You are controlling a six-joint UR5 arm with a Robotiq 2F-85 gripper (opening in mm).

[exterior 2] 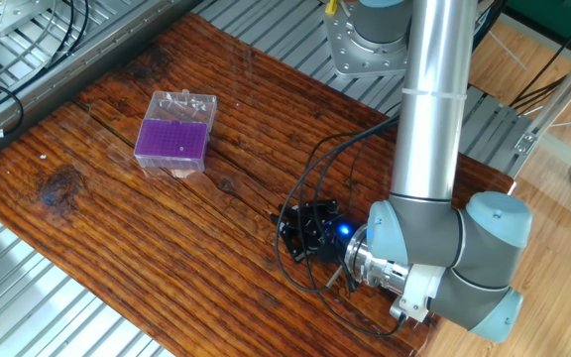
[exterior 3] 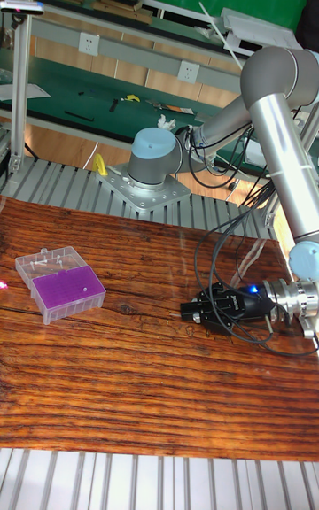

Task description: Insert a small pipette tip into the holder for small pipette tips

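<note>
The holder for small pipette tips (exterior 2: 171, 142) is a small clear box with a purple hole-grid top, standing on the left part of the wooden table (exterior 2: 117, 228); it also shows in the tall fixed view (exterior 3: 68, 289). Its clear lid (exterior 2: 182, 103) lies open behind it. My black gripper (exterior 2: 287, 231) lies low over the table's right side, pointing toward the holder and well apart from it; in the tall fixed view the gripper (exterior 3: 189, 310) points left. How the jaws stand is too dark to read. One small pipette tip is visible in the purple grid, and others in the open lid.
Black cables (exterior 2: 310, 174) loop over the table beside the gripper. The arm's base (exterior 2: 365, 45) is bolted at the table's far edge. Metal rails (exterior 2: 28, 59) run along the left side, and the near table edge (exterior 3: 159, 452) borders grooved aluminium.
</note>
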